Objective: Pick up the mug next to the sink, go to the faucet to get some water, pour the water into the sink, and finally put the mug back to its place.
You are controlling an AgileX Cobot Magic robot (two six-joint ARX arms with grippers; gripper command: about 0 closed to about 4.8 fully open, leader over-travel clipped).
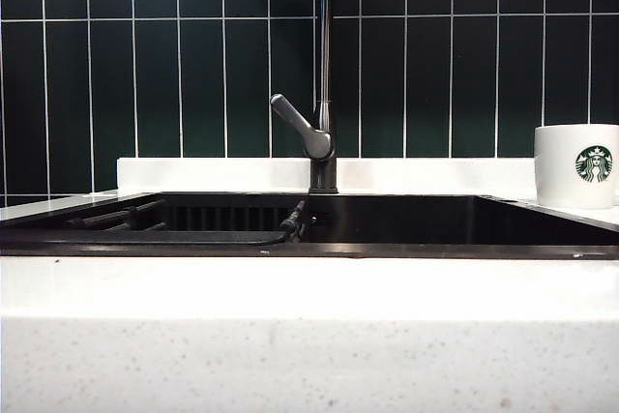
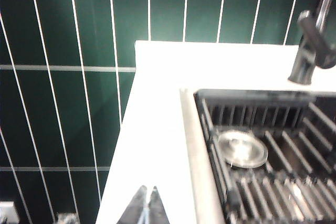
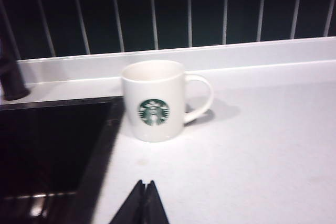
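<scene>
The counter [image 1: 309, 336] carries the sink [image 1: 435, 221], sunk along its back edge, with the faucet [image 1: 323, 65] behind it. The mug [image 3: 154, 100] stands upright just beside the sink's right rim. Left gripper [image 2: 147, 206] and right gripper [image 3: 143, 203] hang closed, empty, above the counter.

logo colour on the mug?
Green and white, on the white mug; clearest in the right wrist view.
</scene>
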